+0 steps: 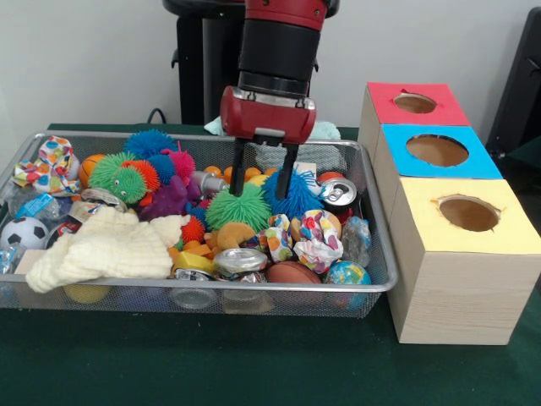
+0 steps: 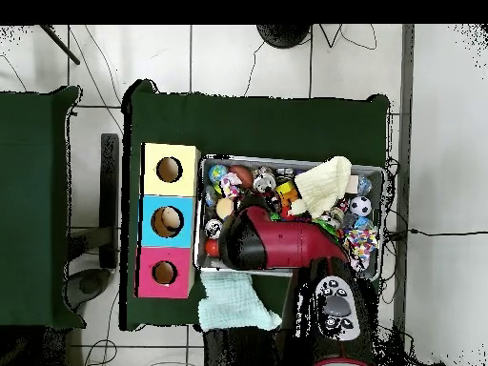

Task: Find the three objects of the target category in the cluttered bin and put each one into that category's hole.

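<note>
The silver wire-mesh bin (image 1: 376, 283) is full of clutter; it also shows in the overhead view (image 2: 286, 159). My gripper (image 1: 263, 176) hangs over its middle rear, open and empty. One finger is just above a green spiky ball (image 1: 239, 208) and the other is in front of a blue spiky ball (image 1: 297, 196). Three wooden boxes stand beside the bin, each with a round hole: red top (image 1: 414, 103), blue top (image 1: 437, 150), yellow top (image 1: 467, 213). In the overhead view my arm (image 2: 276, 243) hides the gripper and the bin's middle.
The bin also holds a cream towel (image 1: 110, 247), a soccer ball (image 1: 24, 233), crushed cans (image 1: 341, 193), patterned cloth bundles (image 1: 49, 162), more spiky balls (image 1: 118, 176) and a globe ball (image 1: 347, 273). A pale green cloth (image 2: 233, 303) lies on the table beside the bin.
</note>
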Motion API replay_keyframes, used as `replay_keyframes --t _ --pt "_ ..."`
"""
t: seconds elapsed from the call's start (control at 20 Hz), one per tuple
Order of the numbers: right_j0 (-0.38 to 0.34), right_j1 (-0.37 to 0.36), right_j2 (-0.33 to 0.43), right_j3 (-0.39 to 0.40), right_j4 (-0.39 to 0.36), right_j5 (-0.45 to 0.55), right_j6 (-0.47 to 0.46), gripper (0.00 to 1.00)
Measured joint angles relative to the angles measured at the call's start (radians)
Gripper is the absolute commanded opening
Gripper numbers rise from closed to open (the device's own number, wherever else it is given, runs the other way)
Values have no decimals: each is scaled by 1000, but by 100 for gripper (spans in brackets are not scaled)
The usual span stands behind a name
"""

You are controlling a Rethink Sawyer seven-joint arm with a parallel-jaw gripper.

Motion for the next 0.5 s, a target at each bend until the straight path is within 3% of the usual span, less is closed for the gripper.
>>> replay_keyframes --t 0.5 --pt "9 28 40 0 0 0 0 100"
